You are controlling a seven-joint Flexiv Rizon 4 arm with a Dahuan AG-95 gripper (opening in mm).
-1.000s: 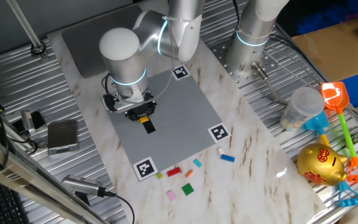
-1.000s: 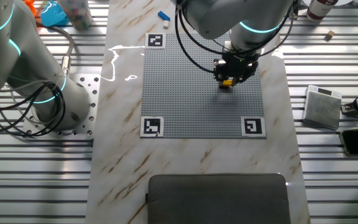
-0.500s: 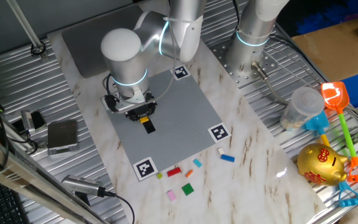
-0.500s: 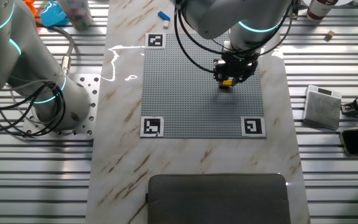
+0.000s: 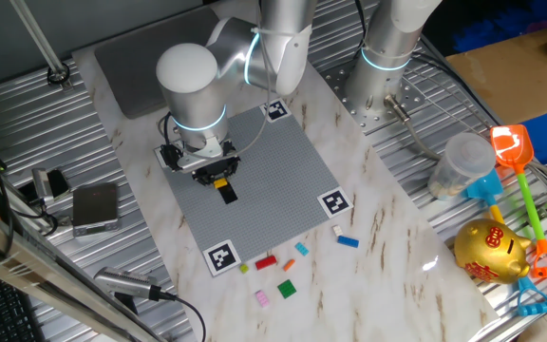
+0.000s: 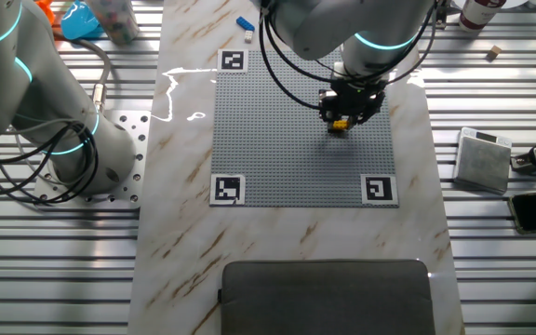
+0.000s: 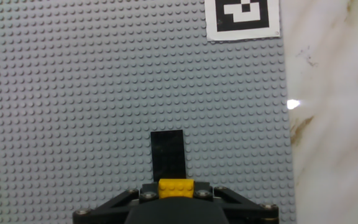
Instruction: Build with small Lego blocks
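Currently, the gripper (image 7: 176,194) is grasping a yellow Lego brick (image 7: 176,188) over the grey studded baseplate (image 7: 73,112). A black brick (image 7: 168,154) is lying flat on the plate, touching the yellow one.

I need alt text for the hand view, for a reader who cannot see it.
A gripper holds a yellow brick over a grey studded plate, just in front of a black brick lying on the plate. A black-and-white marker sits at the plate's corner, with marble table on the right.
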